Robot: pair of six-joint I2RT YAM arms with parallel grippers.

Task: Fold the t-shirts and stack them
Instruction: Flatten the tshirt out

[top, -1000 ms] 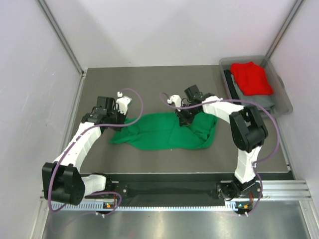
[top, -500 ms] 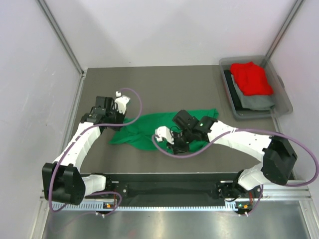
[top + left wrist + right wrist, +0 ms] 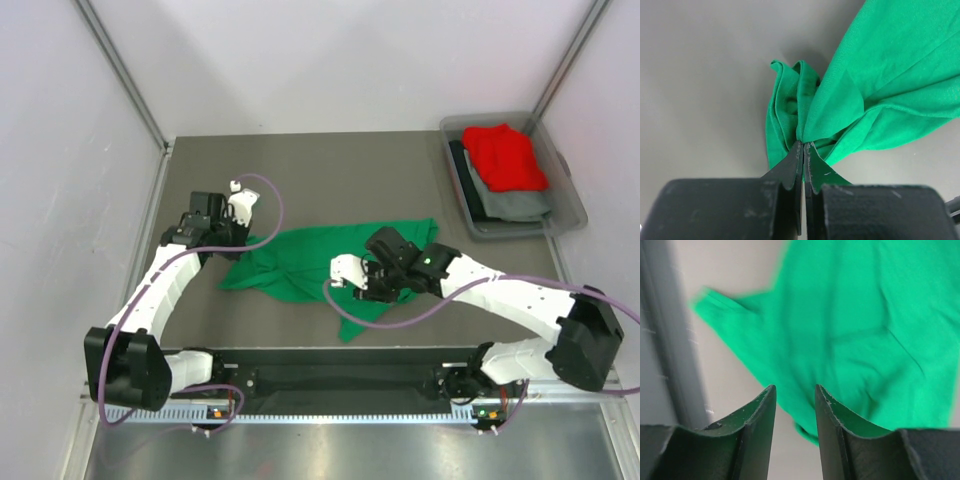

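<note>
Lying crumpled on the dark surface point(image 3: 330, 170), the green shirt point(image 3: 310, 262) is our landmark. Beyond its far edge the surface is bare up to the back wall, and this is the widest room. To its right there is also bare surface up to the clear bin point(image 3: 570, 215) at the far right corner, where the red shirt point(image 3: 505, 157) lies on top of grey cloth. To its left only a narrow strip remains before the side wall. On its near side one pointed corner of the shirt reaches almost to the black rail point(image 3: 300, 352).

The left jaws are closed tight on a bunched fold at the shirt's left end; the left arm point(image 3: 165, 285) comes in from the near left. The right jaws stand open above the shirt's near-right part, with the cloth's edge and bare surface seen below the gap and nothing held.

One second ago the right arm point(image 3: 510, 295) reached over the shirt's far-right part with closed jaws. Since then it has swung to the near side, that part of the shirt has been drawn over toward the rail, and the jaws have opened. The left jaws have not moved.
</note>
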